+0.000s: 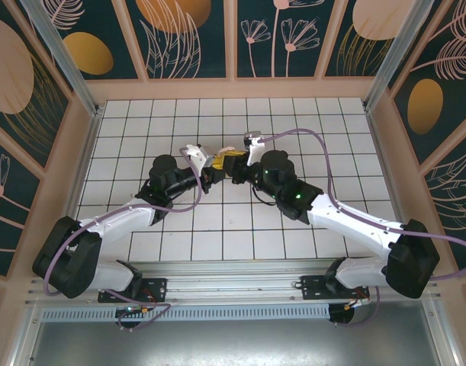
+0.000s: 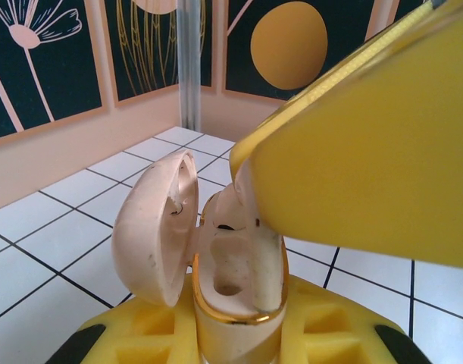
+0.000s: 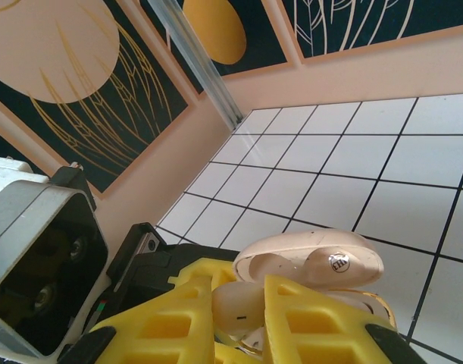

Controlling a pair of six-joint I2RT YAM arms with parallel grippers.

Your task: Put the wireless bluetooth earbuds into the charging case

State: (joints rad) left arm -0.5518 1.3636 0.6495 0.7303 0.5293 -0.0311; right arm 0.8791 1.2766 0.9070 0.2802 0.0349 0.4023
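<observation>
Tiny illegible logo (image 3: 338, 262) on charging case (image 3: 288, 265)

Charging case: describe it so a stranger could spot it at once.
Above the white tiled table, look where the two arms meet. The charging case sits clamped in the left gripper, a pale cream shell with a gold rim, lid flipped open, unlike the tiny earbud above it.
</observation>
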